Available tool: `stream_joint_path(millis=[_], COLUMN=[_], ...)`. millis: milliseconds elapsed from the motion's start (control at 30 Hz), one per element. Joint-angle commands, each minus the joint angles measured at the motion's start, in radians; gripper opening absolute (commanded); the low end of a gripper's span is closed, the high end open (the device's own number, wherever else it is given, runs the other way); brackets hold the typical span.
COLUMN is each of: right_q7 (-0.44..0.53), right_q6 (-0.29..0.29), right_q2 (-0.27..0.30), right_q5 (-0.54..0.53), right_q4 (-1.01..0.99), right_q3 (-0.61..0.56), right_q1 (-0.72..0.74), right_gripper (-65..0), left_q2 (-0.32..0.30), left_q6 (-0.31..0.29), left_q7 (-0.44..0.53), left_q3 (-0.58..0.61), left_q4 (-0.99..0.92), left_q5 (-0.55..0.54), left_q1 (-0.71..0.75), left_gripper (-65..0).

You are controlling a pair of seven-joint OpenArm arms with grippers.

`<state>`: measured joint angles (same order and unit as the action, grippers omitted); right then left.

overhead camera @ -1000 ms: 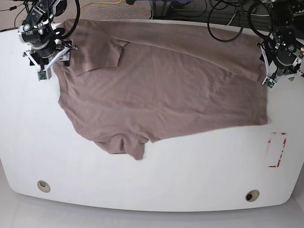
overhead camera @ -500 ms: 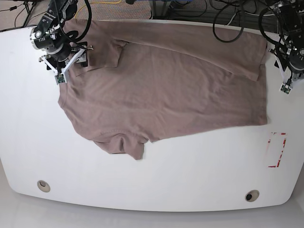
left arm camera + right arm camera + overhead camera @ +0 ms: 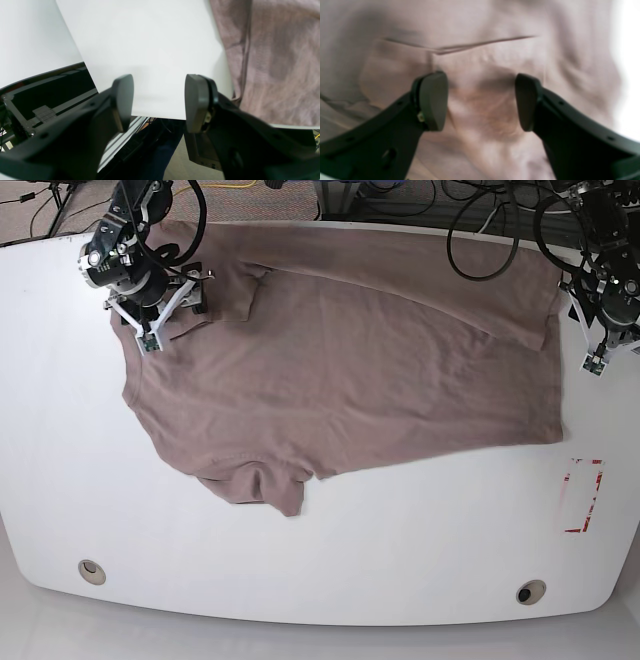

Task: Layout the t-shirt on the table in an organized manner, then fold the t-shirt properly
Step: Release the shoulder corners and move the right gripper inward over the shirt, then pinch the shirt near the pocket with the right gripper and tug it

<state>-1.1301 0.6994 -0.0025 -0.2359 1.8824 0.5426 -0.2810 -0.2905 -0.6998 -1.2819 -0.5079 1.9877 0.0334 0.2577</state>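
The mauve-brown t-shirt (image 3: 340, 370) lies spread and wrinkled across the back half of the white table (image 3: 400, 540), one sleeve folded over near its left end and a bunched corner at the front. In the base view my right gripper (image 3: 152, 330) hovers over that folded sleeve. The right wrist view shows it open (image 3: 480, 102), with blurred cloth (image 3: 485, 62) and a fold line below and nothing between its fingers. My left gripper (image 3: 597, 358) is just past the shirt's right edge. It stands open (image 3: 158, 100) over bare table by the table's edge, the shirt's hem (image 3: 275, 62) beside it.
A red-white tape rectangle (image 3: 583, 496) marks the table's front right. Two round grommet holes (image 3: 92, 571) (image 3: 531, 591) sit near the front edge. Dark cables (image 3: 480, 225) hang behind the table's back edge, and a dark frame (image 3: 45, 100) shows below the table's edge.
My right gripper has moved inward, from the bare table onto the shirt's folded sleeve. My left gripper has moved outward off the shirt's right edge. Both stayed open; the shirt has not shifted.
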Motion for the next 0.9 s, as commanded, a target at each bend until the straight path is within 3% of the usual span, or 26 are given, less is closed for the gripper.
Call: stream_joint_path(millis=[0,333,433,600,633,867], right_q7=[0.014,0.018,0.018,0.018,0.018,0.017], right_q6=[-0.001,-0.001,-0.001,-0.001,-0.001,-0.001], right_q2=[0.011,0.011,0.011,0.012,0.012,0.014], right_q5=[-0.013,-0.004,-0.006,-0.004,-0.004,-0.004], right_q4=[0.012,-0.011,-0.034,-0.045,-0.045,-0.008], right_q3=[-0.003,-0.014,-0.014,-0.014,-0.016,-0.011], right_q1=[0.004,0.012,0.013,0.027,0.027,0.025], right_gripper=[-24.7,-25.8,-34.9,-62.3,-65.0,-64.5], left_q2=[-0.017,-0.016,-0.016,-0.016,-0.016,-0.016], left_q6=[0.002,0.002,0.002,0.002,0.002,0.002], left_q7=[0.008,0.009,0.009,0.009,0.009,0.009], left_q3=[-0.005,-0.008,-0.008,-0.008,-0.008,-0.007], left_q4=[0.017,0.015,0.015,0.015,0.015,0.015], left_q5=[0.010,0.012,0.012,0.012,0.012,0.012], left_q1=[-0.004,-0.002,-0.002,-0.002,-0.002,-0.001], left_gripper=[-34.4,-34.4,-34.4,-34.4,-34.4,-34.4])
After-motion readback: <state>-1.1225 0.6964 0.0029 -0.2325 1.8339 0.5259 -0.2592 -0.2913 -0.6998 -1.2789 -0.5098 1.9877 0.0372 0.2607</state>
